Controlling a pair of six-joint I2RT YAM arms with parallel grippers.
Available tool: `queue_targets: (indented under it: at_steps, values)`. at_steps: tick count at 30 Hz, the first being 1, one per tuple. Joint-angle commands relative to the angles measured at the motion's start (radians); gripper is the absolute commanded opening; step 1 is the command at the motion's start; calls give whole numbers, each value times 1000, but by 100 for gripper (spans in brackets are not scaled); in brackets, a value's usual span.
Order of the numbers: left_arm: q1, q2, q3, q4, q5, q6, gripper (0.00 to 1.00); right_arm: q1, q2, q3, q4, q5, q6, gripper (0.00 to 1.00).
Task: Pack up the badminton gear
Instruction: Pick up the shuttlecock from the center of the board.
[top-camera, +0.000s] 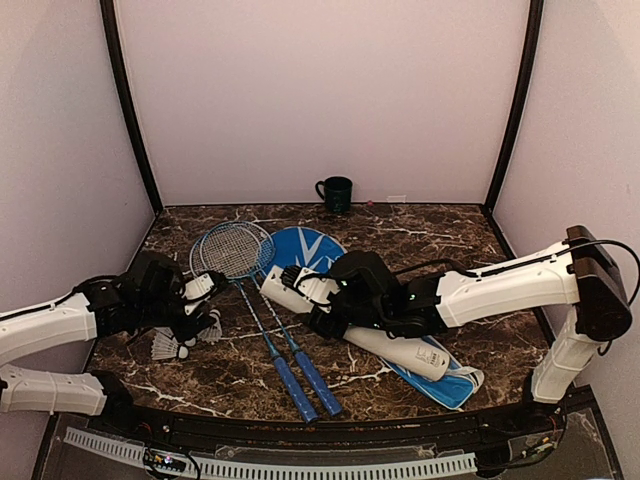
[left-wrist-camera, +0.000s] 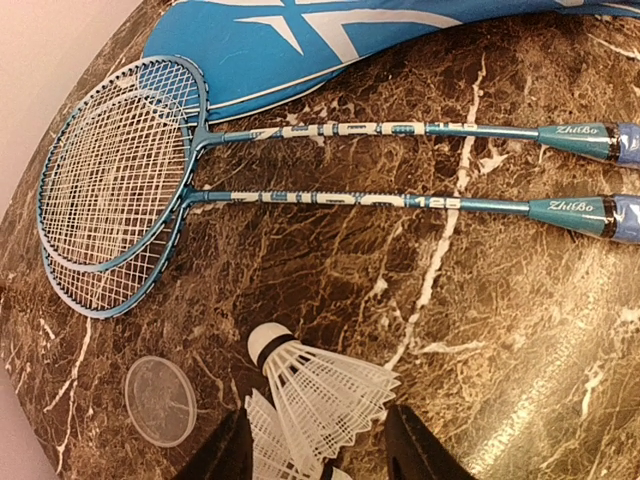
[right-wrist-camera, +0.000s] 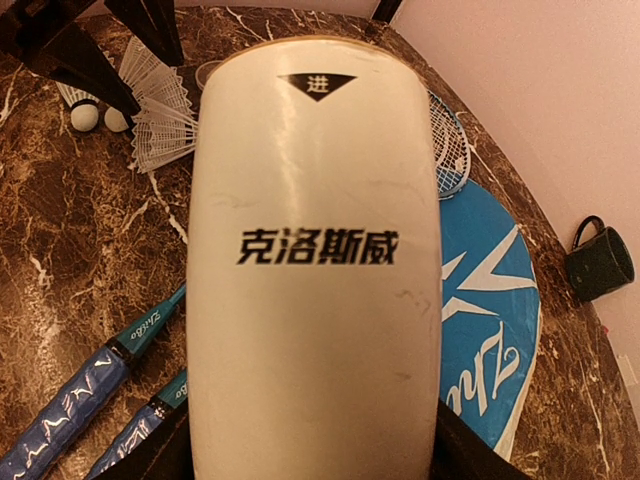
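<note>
Shuttlecocks (left-wrist-camera: 320, 395) are feather-light and crush easily, so take yours by the cork (left-wrist-camera: 268, 345). Your left gripper (left-wrist-camera: 325, 452) is open above those on the table (left-wrist-camera: 480, 300), not yet around one. Your right gripper (right-wrist-camera: 315, 455) clamps the stiff, smooth tube (right-wrist-camera: 315, 250) over the cover (right-wrist-camera: 490, 300).

The left arm (top-camera: 60, 325) sat low, left of the rackets (left-wrist-camera: 330, 200), left gripper (left-wrist-camera: 320, 450) with fingers open above the shuttlecocks, no grip yet tbh. The right arm (top-camera: 500, 285) stretched in from the rackets' right, right gripper (right-wrist-camera: 310, 450) clamped round the white tube (right-wrist-camera: 310, 250).
</note>
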Motion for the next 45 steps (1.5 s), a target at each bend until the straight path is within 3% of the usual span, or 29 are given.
queue_targets:
  at_steps: [1,9,23,45]
  values:
    - [-36,-12,-23,7,-54,41,47,1,-37,-15,69,-4,4,68]
    - [-57,75,-14,1,-79,43,42,1,-35,-13,70,-8,9,67]
    - [-72,70,-39,5,-130,70,46,1,-34,-12,70,-7,9,68]
    - [-79,157,-29,45,-161,73,26,1,-33,-21,84,-15,17,68]
